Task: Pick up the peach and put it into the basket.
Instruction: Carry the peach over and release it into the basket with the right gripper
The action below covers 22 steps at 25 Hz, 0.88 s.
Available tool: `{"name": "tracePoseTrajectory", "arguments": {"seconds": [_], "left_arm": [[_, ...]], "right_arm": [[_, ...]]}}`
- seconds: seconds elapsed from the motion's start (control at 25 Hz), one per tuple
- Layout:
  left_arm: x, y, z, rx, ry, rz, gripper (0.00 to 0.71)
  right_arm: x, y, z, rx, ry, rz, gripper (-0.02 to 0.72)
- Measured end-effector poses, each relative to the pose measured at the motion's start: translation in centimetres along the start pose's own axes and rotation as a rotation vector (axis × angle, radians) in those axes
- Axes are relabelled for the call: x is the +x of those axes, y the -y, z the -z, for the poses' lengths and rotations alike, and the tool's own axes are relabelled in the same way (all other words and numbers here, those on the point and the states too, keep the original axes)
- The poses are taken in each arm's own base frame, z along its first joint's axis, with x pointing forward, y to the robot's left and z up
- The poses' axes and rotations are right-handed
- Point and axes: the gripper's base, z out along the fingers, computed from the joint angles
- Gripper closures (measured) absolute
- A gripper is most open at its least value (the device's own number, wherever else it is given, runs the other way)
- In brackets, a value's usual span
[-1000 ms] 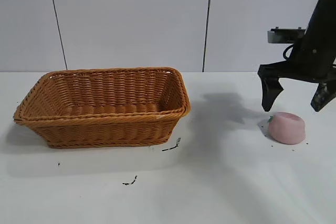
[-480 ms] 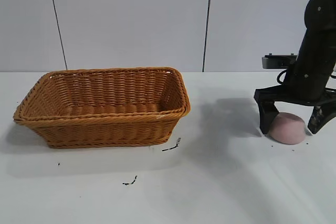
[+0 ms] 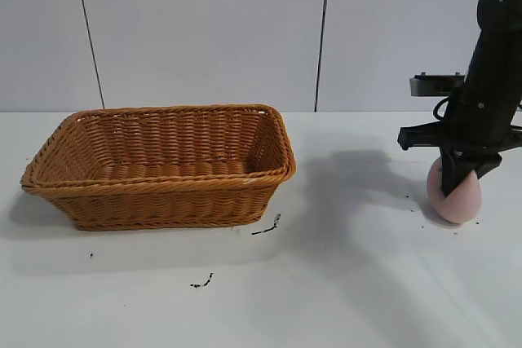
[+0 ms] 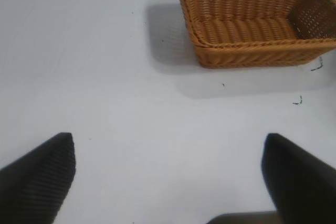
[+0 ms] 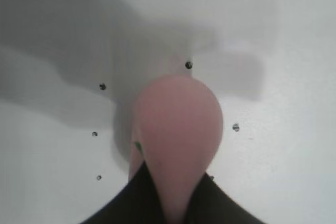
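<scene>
The white worktop [image 3: 342,283] carries the basket [image 3: 159,165] at the left, its long axis running left to right and its mouth facing up. Well apart at the right, the right gripper [image 3: 458,178] has its jaws pinched onto the peach [image 3: 455,193], squeezing it tall and narrow, its long axis upright, low over the worktop. The left gripper [image 4: 168,182] hangs with jaws spread wide.

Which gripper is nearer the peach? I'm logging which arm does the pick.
Right. The right gripper is shut on the peach; the left gripper hangs open over bare table, off on the near side of the basket.
</scene>
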Motion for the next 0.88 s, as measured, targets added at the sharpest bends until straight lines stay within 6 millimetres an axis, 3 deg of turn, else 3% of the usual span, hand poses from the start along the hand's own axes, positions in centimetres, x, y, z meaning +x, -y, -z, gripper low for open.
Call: {"name": "tracePoseTrajectory", "arguments": {"seconds": [0.16,0.32,0.44,0.68,0.88], "left_arm": [[0.0,0.0,0.0,0.000,0.000,0.000,0.017],[0.0,0.0,0.0,0.000,0.000,0.000,0.017],[0.0,0.0,0.0,0.000,0.000,0.000,0.017],[0.0,0.0,0.0,0.000,0.000,0.000,0.017],[0.0,0.0,0.0,0.000,0.000,0.000,0.017]], "right_arm": [[-1.3,0.0,4.4,0.000,0.060,0.001,0.710],[-2.4,-0.5,6.9,-0.040,0.118,-0.009,0.710],[-3.3,-2.3,8.5,-0.057,0.179,0.030,0.710],[-4.5,-10.2,9.9,-0.136,0.255,0.198,0.710],[-3.9,-18.5,8.2,-0.209,0.239,0.362,0.710]]}}
